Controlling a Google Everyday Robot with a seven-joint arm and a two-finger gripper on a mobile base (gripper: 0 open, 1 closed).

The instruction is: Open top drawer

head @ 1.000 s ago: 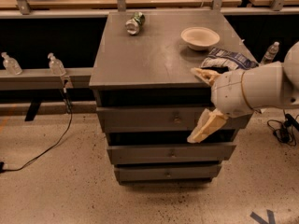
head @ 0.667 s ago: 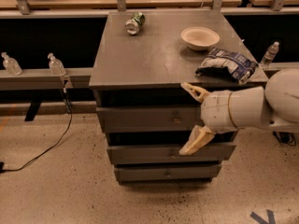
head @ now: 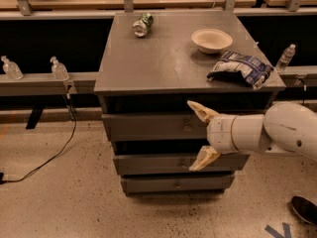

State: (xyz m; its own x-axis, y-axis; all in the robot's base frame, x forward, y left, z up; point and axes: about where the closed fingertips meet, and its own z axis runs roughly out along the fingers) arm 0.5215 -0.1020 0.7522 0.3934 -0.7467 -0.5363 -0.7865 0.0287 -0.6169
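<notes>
Gripper [head: 197,135] at the front face of the grey cabinet [head: 163,58], right of centre, on the end of the white arm [head: 270,133] that enters from the right edge. Claw spread wide, holding nothing. Upper finger [head: 200,112] lies at the top edge of the top drawer [head: 148,127]; lower finger [head: 204,157] lies over the upper edge of the middle drawer [head: 148,163]. The knob [head: 187,129] of the top drawer shows in the gap between the two fingers, just left of the gripper body; contact cannot be judged.

Top drawer: directly under the cabinet top, front roughly in line with the middle drawer and the bottom drawer [head: 173,185] below it. Dark slot visible above its front.

On the cabinet top: can [head: 142,25] lying on its side at the rear left, bowl [head: 211,39] at the rear right, crumpled bag [head: 240,68] near the front right corner.

Cable [head: 49,157] trails across the floor at left.
</notes>
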